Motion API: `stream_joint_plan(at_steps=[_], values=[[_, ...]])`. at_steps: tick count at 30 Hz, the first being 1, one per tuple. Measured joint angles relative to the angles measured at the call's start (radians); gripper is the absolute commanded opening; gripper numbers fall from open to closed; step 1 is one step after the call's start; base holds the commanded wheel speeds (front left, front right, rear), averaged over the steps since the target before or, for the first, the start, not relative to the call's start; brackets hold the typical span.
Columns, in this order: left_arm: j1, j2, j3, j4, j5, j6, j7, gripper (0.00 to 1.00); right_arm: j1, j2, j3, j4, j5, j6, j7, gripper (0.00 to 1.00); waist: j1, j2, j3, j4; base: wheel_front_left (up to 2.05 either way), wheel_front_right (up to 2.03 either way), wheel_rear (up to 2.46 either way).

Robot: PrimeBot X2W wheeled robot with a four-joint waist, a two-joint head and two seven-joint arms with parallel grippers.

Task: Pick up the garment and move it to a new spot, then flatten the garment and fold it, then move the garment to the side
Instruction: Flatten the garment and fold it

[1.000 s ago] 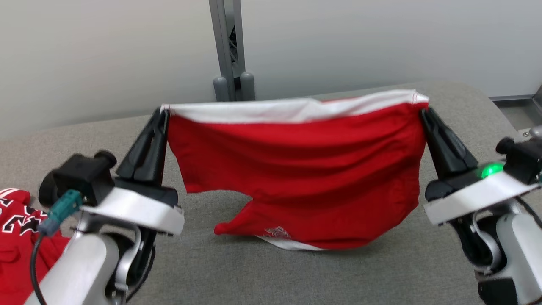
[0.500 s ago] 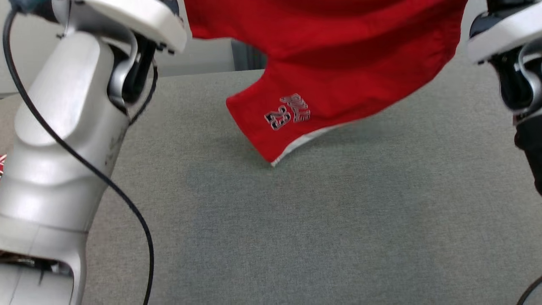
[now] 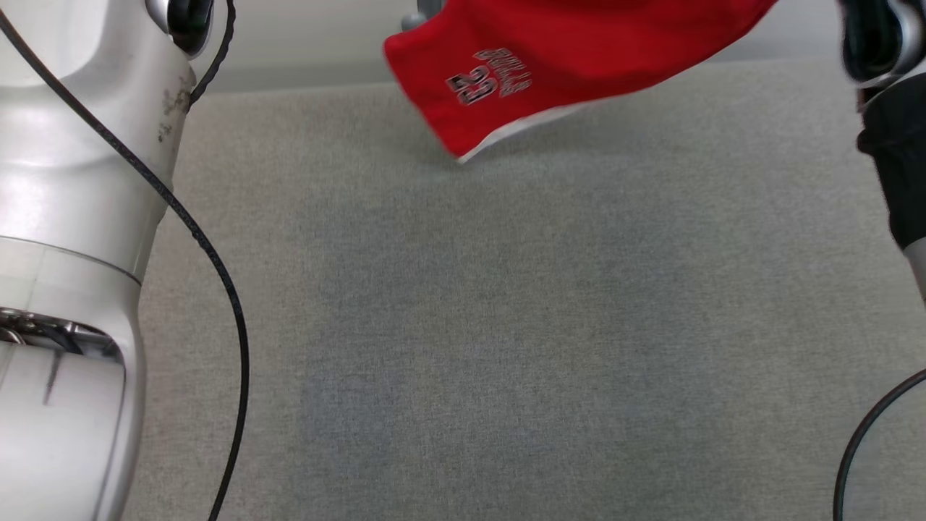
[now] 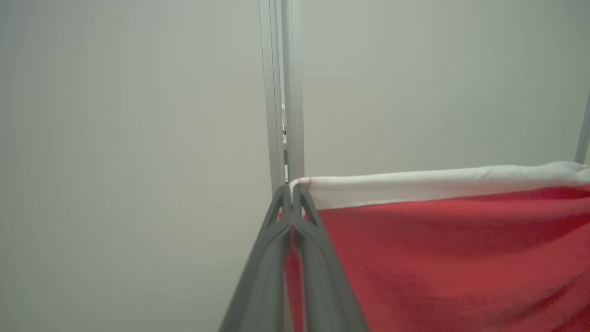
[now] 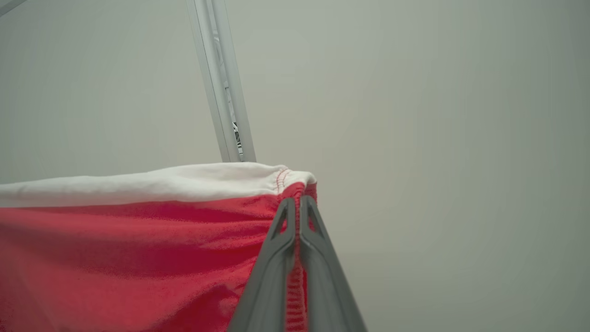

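Garment [image 3: 579,51]: one item, hanging in the air over the far part of the counter [image 3: 506,325], stretched between two end effectors.

Left end effector [image 4: 291,190]: both fingers pressed together, pinching the top left corner at the white band. Cloth runs down between the fingers and spreads away to the right.

Right end effector [image 5: 293,200]: fingers likewise closed, clamped on the top right corner just under the white band, along a gathered red seam. Cloth spreads away to the left.

Position: top edge drawn nearly straight from one grip to the other, body hanging below. One lower corner droops furthest, close over the far counter; whether it touches the surface cannot be told.

Appearance: red fabric with soft horizontal folds. White band along the top edge, with red stitching at the right corner. Narrow white trim on the lower hem. A dark, white-outlined "23" sits near the drooping corner beside a line of small lettering too blurred to read.

Count:
- garment, one
- end effectors, two
- pale forearm [image 3: 65,181], one, near left
- black cables, two: one [image 3: 217,275] trailing across the forearm, one [image 3: 857,449] at the near right edge
- grey metal post [image 4: 286,92], one, standing against the pale wall [image 4: 115,138] behind
- counter, one, grey and cloth-textured
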Motion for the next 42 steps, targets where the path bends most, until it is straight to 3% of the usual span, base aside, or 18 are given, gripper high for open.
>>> stream_joint_plan(at_steps=[9,17,23,30,35,42], values=[[0.061,-0.046,-0.038,0.110,-0.027,-0.035,-0.035,0.00,0.052,-0.016,0.083,0.033,0.043,0.000,0.000,0.00,0.0000,-0.0001,0.107,0.023,0.00,0.00,0.00],[0.252,-0.054,-0.071,0.070,-0.064,-0.039,-0.054,0.00,0.251,-0.056,0.212,-0.117,0.159,0.000,0.000,0.00,0.0001,-0.0001,0.148,0.029,0.00,0.00,0.00],[0.454,-0.056,-0.047,-0.153,-0.022,0.014,-0.056,0.00,0.459,-0.099,0.228,-0.288,0.218,0.000,-0.003,0.00,0.0001,-0.0001,0.112,0.018,0.00,0.00,0.00],[0.775,-0.012,-0.029,-0.453,0.060,0.067,-0.056,0.00,0.724,-0.107,0.219,-0.447,0.230,0.000,-0.003,0.00,0.0001,0.0000,0.048,0.007,0.00,0.00,0.00],[1.011,0.058,-0.038,-0.660,0.063,0.125,-0.036,0.00,0.877,-0.101,0.194,-0.508,0.237,0.000,-0.003,0.00,0.0001,0.0000,-0.016,-0.001,0.00,0.00,0.00],[1.322,0.194,-0.067,-1.035,0.056,0.229,0.150,0.00,1.077,-0.105,0.162,-0.570,0.210,0.000,-0.003,0.00,0.0000,0.0000,-0.120,-0.004,0.00,0.00,0.00]])
